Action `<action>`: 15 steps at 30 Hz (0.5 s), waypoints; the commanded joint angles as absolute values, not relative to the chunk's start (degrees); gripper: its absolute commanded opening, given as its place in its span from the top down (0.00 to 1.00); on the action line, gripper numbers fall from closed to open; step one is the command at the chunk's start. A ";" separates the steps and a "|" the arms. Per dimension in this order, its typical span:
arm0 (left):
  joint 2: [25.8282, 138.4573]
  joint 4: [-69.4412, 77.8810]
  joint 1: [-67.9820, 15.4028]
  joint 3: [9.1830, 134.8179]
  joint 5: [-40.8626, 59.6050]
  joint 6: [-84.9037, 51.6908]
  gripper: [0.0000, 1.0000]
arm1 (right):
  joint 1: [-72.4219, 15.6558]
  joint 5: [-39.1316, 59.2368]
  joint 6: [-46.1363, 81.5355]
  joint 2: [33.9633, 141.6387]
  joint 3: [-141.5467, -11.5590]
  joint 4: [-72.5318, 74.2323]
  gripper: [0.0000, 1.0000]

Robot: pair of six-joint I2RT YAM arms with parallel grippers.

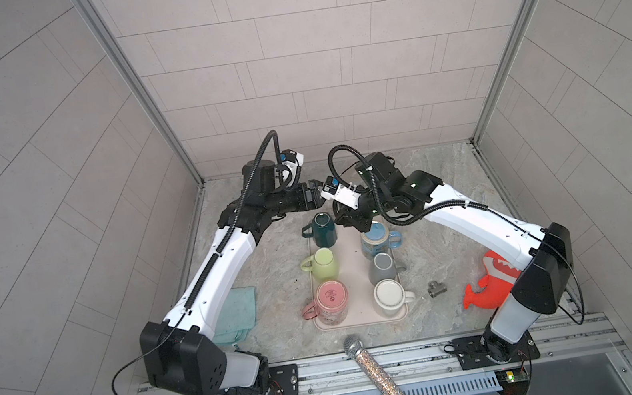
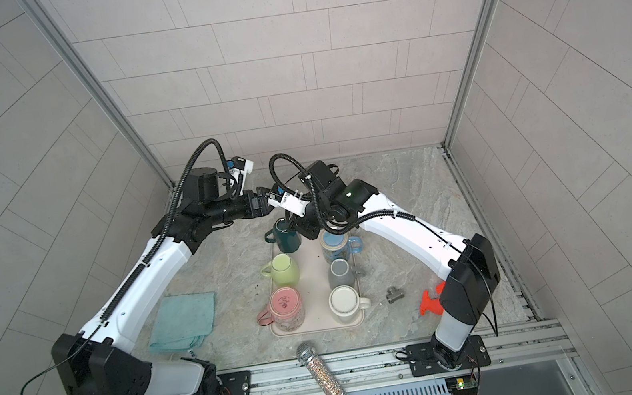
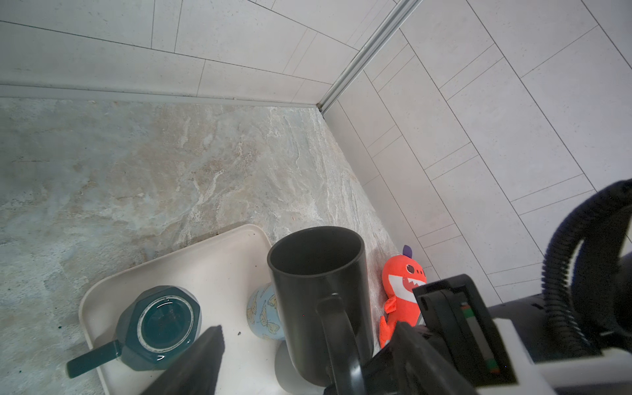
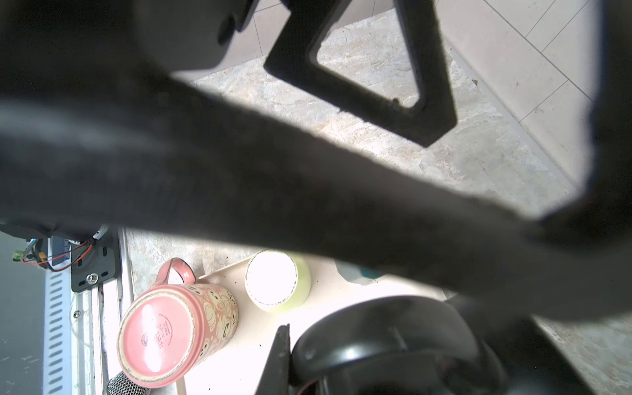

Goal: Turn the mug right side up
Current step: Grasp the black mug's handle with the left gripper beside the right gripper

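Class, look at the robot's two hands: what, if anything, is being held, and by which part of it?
The black mug, opening upward, gripped at its handle by the right hand.

The marbled stone tabletop [image 1: 431, 190] bears a beige tray [image 1: 351, 263], a teal cloth [image 1: 238, 314], a metal fitting [image 1: 436, 288], an orange plush toy [image 1: 494, 282] and, across its front edge, a glittery microphone [image 1: 377, 374].
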State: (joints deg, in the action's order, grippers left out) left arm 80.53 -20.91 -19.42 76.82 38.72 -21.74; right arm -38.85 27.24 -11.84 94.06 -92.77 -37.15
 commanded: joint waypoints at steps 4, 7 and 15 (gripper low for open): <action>78.75 -19.82 -21.71 75.40 38.72 -23.60 0.20 | -40.09 29.19 -11.79 89.01 -93.89 -25.76 1.00; 77.95 -19.86 -21.63 74.99 37.44 -24.08 0.20 | -40.01 28.70 -11.04 87.96 -93.05 -24.43 1.00; 77.17 -16.17 -21.53 74.04 37.88 -27.95 0.20 | -39.89 30.14 -9.50 86.64 -91.80 -22.66 1.00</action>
